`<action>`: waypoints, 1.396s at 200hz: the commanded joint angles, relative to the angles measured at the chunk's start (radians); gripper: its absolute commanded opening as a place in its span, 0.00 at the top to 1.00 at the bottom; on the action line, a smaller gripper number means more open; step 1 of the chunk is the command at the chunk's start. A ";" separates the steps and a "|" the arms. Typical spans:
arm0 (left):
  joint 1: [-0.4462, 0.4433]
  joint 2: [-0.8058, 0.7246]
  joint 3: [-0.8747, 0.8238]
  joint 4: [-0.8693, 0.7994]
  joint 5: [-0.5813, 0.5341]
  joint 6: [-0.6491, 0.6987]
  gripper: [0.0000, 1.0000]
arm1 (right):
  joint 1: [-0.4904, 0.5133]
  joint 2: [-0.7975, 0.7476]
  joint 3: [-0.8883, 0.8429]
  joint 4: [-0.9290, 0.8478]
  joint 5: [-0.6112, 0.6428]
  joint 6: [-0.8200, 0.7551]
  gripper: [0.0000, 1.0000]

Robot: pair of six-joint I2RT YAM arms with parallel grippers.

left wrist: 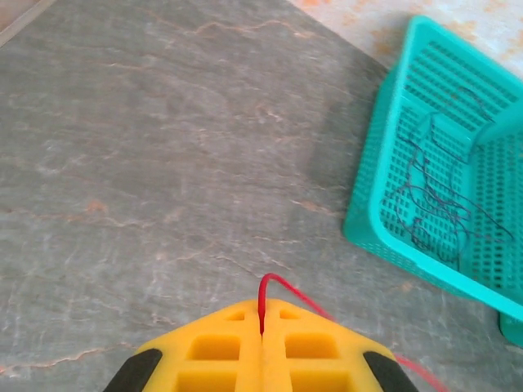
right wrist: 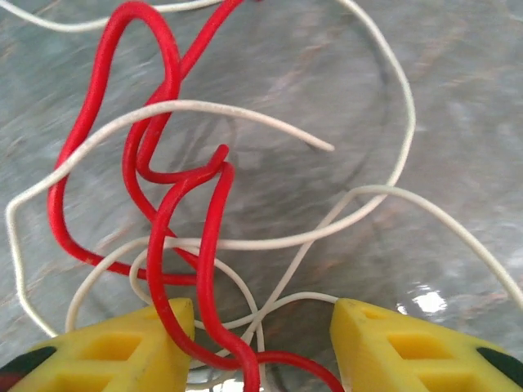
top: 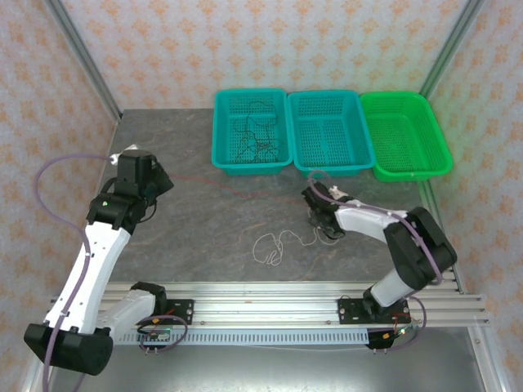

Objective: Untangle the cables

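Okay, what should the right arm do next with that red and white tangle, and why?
Probably close the right gripper on the white cable alone, easing clear of the red cable first. It is open over the tangle, with red and white loops both between its fingers. The left gripper is shut on the red cable, so pinning white would likely let red be drawn free.

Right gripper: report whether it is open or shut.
Open. In the right wrist view the right gripper has its yellow fingers wide apart, with loops of the red cable and white cable lying between them.
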State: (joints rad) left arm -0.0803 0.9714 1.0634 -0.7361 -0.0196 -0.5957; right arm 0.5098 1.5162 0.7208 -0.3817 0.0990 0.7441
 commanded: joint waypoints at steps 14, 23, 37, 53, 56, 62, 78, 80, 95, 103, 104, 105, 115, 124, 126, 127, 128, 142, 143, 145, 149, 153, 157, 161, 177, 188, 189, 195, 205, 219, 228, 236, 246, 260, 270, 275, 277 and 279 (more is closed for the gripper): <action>0.065 -0.002 -0.116 0.040 0.214 -0.004 1.00 | -0.090 -0.124 -0.123 0.024 -0.041 0.012 0.53; 0.063 0.014 -0.157 0.072 0.270 -0.012 1.00 | -0.090 -0.140 -0.112 0.025 -0.057 -0.032 0.53; 0.063 0.042 -0.227 0.096 0.300 -0.029 1.00 | -0.089 -0.160 -0.090 0.013 -0.058 -0.065 0.53; 0.053 0.055 -0.306 0.151 0.319 -0.051 1.00 | -0.088 -0.182 -0.081 0.033 -0.065 -0.096 0.56; 0.049 0.055 -0.318 0.160 0.319 -0.056 1.00 | -0.088 -0.186 -0.079 0.038 -0.070 -0.102 0.56; 0.039 0.050 -0.339 0.173 0.316 -0.062 1.00 | -0.088 -0.191 -0.074 0.046 -0.086 -0.114 0.56; 0.012 0.029 -0.356 0.168 0.267 -0.065 1.00 | -0.088 -0.203 -0.053 0.050 -0.125 -0.147 0.54; 0.010 0.027 -0.357 0.166 0.261 -0.064 1.00 | -0.089 -0.206 -0.050 0.050 -0.130 -0.151 0.53; 0.000 0.001 -0.351 0.161 0.247 -0.055 1.00 | -0.084 -0.224 -0.024 0.053 -0.160 -0.190 0.44; -0.002 -0.011 -0.342 0.166 0.256 -0.046 1.00 | -0.082 -0.240 -0.007 0.052 -0.169 -0.214 0.38; -0.002 -0.012 -0.341 0.167 0.260 -0.044 1.00 | -0.082 -0.242 -0.004 0.050 -0.170 -0.217 0.37; -0.003 -0.013 -0.339 0.168 0.262 -0.043 1.00 | -0.080 -0.244 -0.001 0.050 -0.171 -0.218 0.36; -0.007 -0.027 -0.324 0.179 0.286 -0.029 1.00 | -0.079 -0.267 0.022 0.048 -0.175 -0.238 0.28; -0.015 -0.035 -0.304 0.188 0.309 -0.022 1.00 | -0.080 -0.294 0.045 0.046 -0.177 -0.256 0.23; -0.017 -0.037 -0.298 0.192 0.316 -0.021 1.00 | -0.080 -0.300 0.050 0.044 -0.177 -0.259 0.22; -0.018 -0.038 -0.296 0.193 0.319 -0.021 1.00 | -0.080 -0.303 0.052 0.043 -0.177 -0.261 0.21; -0.020 -0.038 -0.291 0.195 0.323 -0.021 1.00 | -0.080 -0.306 0.055 0.043 -0.176 -0.262 0.21; -0.043 -0.043 -0.244 0.226 0.369 -0.030 1.00 | -0.080 -0.355 0.091 0.048 -0.171 -0.293 0.17; -0.046 -0.043 -0.240 0.229 0.372 -0.032 1.00 | -0.080 -0.359 0.093 0.048 -0.170 -0.294 0.17; -0.052 -0.043 -0.231 0.233 0.378 -0.035 1.00 | -0.079 -0.367 0.098 0.049 -0.167 -0.296 0.16; -0.063 -0.043 -0.213 0.243 0.384 -0.041 1.00 | -0.080 -0.380 0.108 0.050 -0.163 -0.305 0.15; -0.076 -0.041 -0.194 0.255 0.391 -0.047 1.00 | -0.081 -0.393 0.116 0.053 -0.159 -0.311 0.15; -0.088 -0.038 -0.175 0.268 0.398 -0.053 1.00 | -0.079 -0.404 0.125 0.055 -0.154 -0.319 0.14; -0.100 -0.032 -0.154 0.282 0.405 -0.060 1.00 | -0.080 -0.418 0.131 0.063 -0.149 -0.325 0.13; -0.151 0.006 -0.059 0.341 0.426 -0.084 1.00 | -0.082 -0.464 0.149 0.098 -0.115 -0.341 0.09; -0.184 0.050 0.018 0.387 0.435 -0.097 1.00 | -0.083 -0.491 0.156 0.126 -0.084 -0.346 0.07; -0.187 0.054 0.026 0.390 0.436 -0.098 1.00 | -0.083 -0.494 0.156 0.127 -0.081 -0.346 0.07; -0.207 0.081 0.066 0.417 0.435 -0.102 1.00 | -0.083 -0.506 0.157 0.142 -0.061 -0.344 0.07; -0.240 0.133 0.140 0.466 0.425 -0.109 1.00 | -0.089 -0.526 0.156 0.162 -0.026 -0.333 0.07; -0.287 0.215 0.251 0.534 0.419 -0.112 1.00 | -0.091 -0.557 0.146 0.180 0.016 -0.314 0.07; -0.315 0.271 0.336 0.565 0.420 -0.105 1.00 | -0.092 -0.577 0.132 0.190 0.032 -0.310 0.07; -0.338 0.321 0.411 0.579 0.412 -0.092 1.00 | -0.092 -0.598 0.121 0.190 0.044 -0.307 0.07; -0.359 0.386 0.520 0.584 0.397 -0.075 1.00 | -0.092 -0.626 0.110 0.182 0.063 -0.302 0.07; -0.380 0.492 0.674 0.598 0.392 -0.052 1.00 | -0.092 -0.672 0.087 0.169 0.101 -0.294 0.07; -0.388 0.587 0.796 0.595 0.411 -0.049 1.00 | -0.092 -0.709 0.067 0.165 0.130 -0.289 0.08; -0.392 0.638 0.869 0.588 0.423 -0.044 1.00 | -0.092 -0.727 0.058 0.163 0.141 -0.286 0.07; -0.394 0.662 0.897 0.583 0.426 -0.044 1.00 | -0.092 -0.735 0.055 0.162 0.146 -0.286 0.07; -0.397 0.682 0.928 0.576 0.428 -0.044 1.00 | -0.092 -0.742 0.052 0.158 0.150 -0.286 0.08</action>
State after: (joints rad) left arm -0.4595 1.4940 1.7477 -0.2092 0.3859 -0.6762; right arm 0.4225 0.8520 0.8135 -0.2234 0.1406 0.4408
